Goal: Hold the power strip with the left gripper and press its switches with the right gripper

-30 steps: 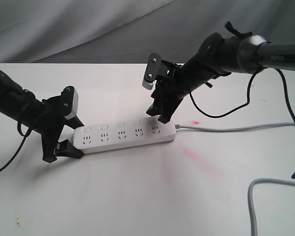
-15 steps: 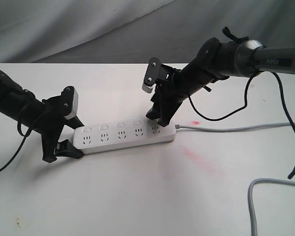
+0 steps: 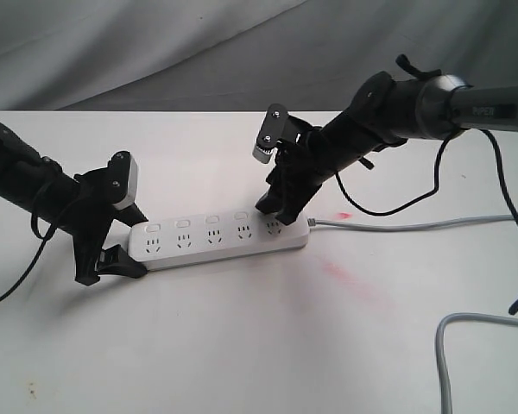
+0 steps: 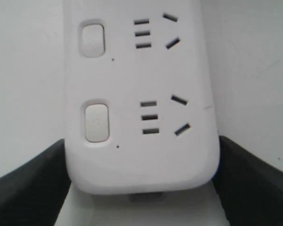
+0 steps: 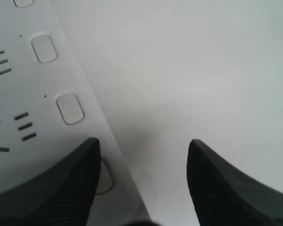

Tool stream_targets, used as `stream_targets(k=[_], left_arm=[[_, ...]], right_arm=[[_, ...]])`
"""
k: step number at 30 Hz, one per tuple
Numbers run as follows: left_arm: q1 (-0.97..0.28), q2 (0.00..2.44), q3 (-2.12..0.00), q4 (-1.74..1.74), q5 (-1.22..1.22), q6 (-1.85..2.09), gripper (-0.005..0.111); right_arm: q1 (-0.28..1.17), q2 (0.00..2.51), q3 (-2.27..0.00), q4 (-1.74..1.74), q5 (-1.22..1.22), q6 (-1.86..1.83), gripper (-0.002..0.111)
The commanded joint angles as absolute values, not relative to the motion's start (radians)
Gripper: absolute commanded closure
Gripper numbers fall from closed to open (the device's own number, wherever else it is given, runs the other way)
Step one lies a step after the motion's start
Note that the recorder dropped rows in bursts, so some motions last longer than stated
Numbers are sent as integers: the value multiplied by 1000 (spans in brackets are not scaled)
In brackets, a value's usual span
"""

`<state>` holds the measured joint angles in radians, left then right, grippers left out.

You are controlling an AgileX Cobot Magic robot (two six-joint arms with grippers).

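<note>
White table (image 3: 242, 345), power strip (image 3: 216, 237) clamped by its end in left claw (image 3: 129, 241), right claw (image 3: 276, 211) spread, one finger (image 5: 52, 188) over end switch (image 5: 105, 179)

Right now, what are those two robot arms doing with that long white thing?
They are working on a power strip lying on the table. The left gripper clamps one end between its fingers to hold it steady. The right gripper, with its fingers apart, has one finger down at the switch nearest the cord. I cannot tell whether that switch is pushed in.
</note>
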<state>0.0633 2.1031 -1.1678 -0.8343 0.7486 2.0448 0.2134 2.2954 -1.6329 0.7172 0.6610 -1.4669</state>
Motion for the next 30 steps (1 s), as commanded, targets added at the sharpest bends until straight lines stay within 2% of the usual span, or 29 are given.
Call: stream_targets(k=[1,10,20,22,30], left_arm=[[54,2122,-1158,-758,704,2077,60],[54,2122,-1158,-758,704,2075,60],[54,2122,-1158,-758,704,2075,60],[54,2122,-1158,-758,704,2075,60],[54,2122,-1158,-758,704,2077,60]], right_arm=[[196,2334,-1603,609,674,-1486,56],[196,2323,-1603,641,674,-1486,56],[198,2140,-1603,638,748,-1465,57],[198,2096,-1590,634,775,-1456,61],[198,1834,-1309,701,664,-1458,97]])
